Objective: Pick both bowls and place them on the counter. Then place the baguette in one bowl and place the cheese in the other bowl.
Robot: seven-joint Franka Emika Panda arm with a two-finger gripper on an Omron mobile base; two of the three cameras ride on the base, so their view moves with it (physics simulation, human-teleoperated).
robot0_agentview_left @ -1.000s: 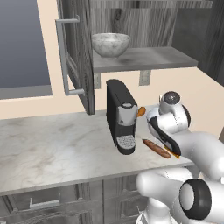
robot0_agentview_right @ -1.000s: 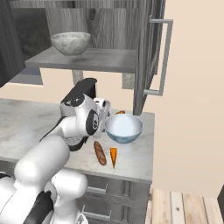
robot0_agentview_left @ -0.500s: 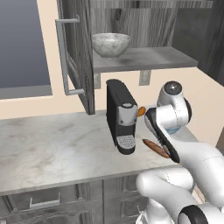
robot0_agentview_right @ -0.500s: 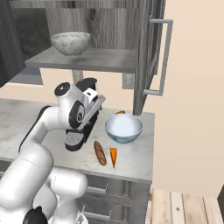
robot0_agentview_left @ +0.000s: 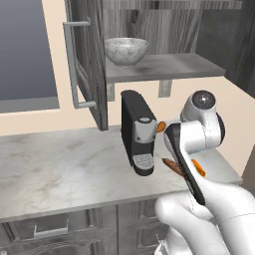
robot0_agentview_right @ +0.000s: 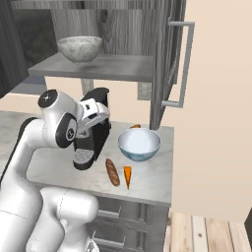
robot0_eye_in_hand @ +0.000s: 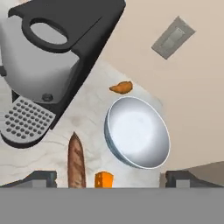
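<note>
The grey-white marbled bowl (robot0_agentview_left: 126,51) (robot0_agentview_right: 79,48) stands on the cabinet shelf (robot0_agentview_right: 108,68). On the counter (robot0_agentview_right: 54,167) rests the white bowl with blue pattern (robot0_agentview_right: 139,143) (robot0_eye_in_hand: 138,132), upright and with nothing in it. In front of it lie the baguette (robot0_agentview_right: 112,172) (robot0_eye_in_hand: 76,161) and the orange cheese wedge (robot0_agentview_right: 127,176) (robot0_eye_in_hand: 104,179), side by side. My gripper (robot0_eye_in_hand: 111,179) hovers above them, open, with nothing between its fingers. My hand (robot0_agentview_right: 93,112) sits level with the top of the coffee machine.
A black and grey coffee machine (robot0_agentview_left: 139,132) (robot0_agentview_right: 93,133) (robot0_eye_in_hand: 48,57) stands left of the bowl. A small orange-brown lump (robot0_agentview_right: 135,126) (robot0_eye_in_hand: 121,87) lies by the wall. Open cabinet doors (robot0_agentview_left: 82,64) (robot0_agentview_right: 172,64) flank the shelf. The counter ends just right of the bowl.
My arm has risen and straightened, carrying the hand up from beside the patterned bowl toward the coffee machine. The gripper stays open. Bowl, baguette and cheese have not moved.
</note>
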